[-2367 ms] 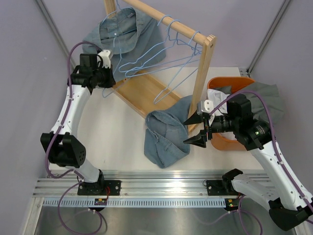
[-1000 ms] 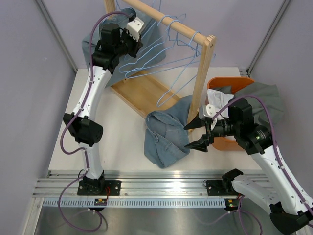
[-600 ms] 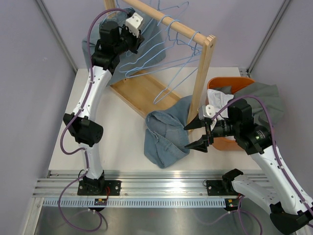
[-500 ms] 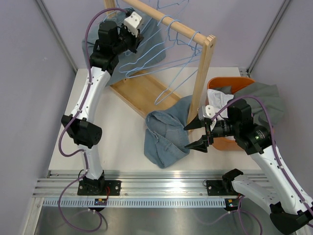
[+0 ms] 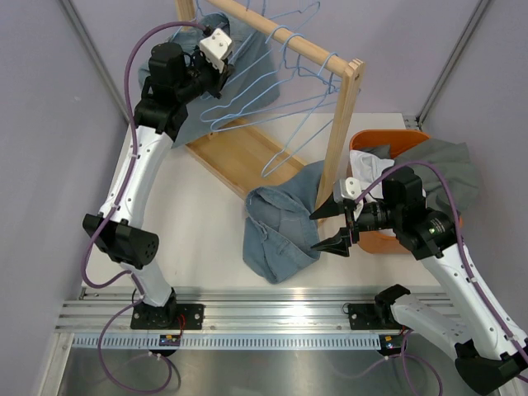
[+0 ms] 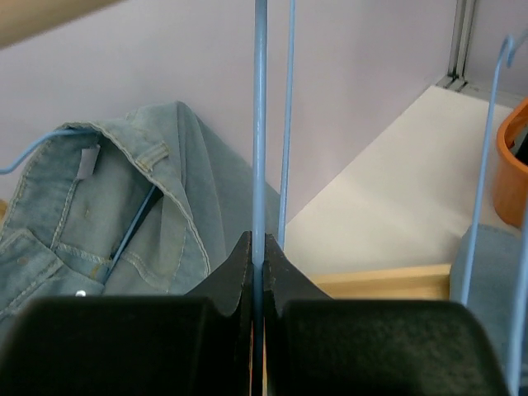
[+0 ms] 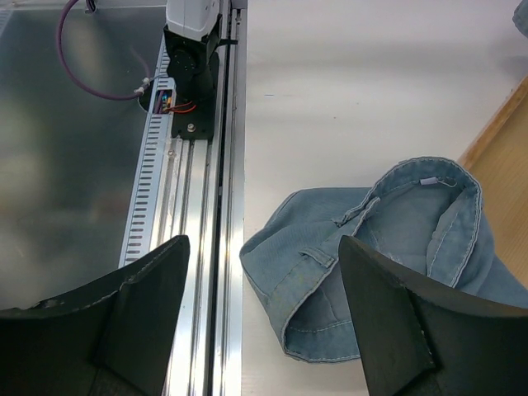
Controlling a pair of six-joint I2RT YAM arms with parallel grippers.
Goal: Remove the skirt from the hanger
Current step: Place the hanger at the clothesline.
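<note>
At the far left of the rack (image 5: 343, 124) my left gripper (image 6: 256, 239) was pinched tight on 1 blue wire (image 6: 260, 124), the jaws fully closed with the wire running straight up between them. Whether that wire belonged to the skirt's hanger or to an empty one beside it, I could not tell from the wrist view.

The skirt (image 6: 99, 214) hung just left of and behind that wire, denim, its waistband folded over its hanger (image 6: 132, 227), which showed as a blue line inside the band. I judged it soft and floppy but fairly heavy for cloth, with enough friction to drag on thin wire rather than slide off freely. The waistband, thick and stitched, looked the best place to grip; the loose lower cloth would only bunch and stretch. The hanger itself seemed light and springy, so I expected it to swing or lift off the rack unless held.

Further right, a second skirt (image 5: 276, 231) lay crumpled on the bench (image 5: 190, 214) at the foot of the rack post. My right gripper (image 5: 314, 230) hovered at its right edge, jaws spread wide and holding nothing. Behind it stood the basket (image 5: 396, 140), orange, with grey clothes spilling over its rim.
</note>
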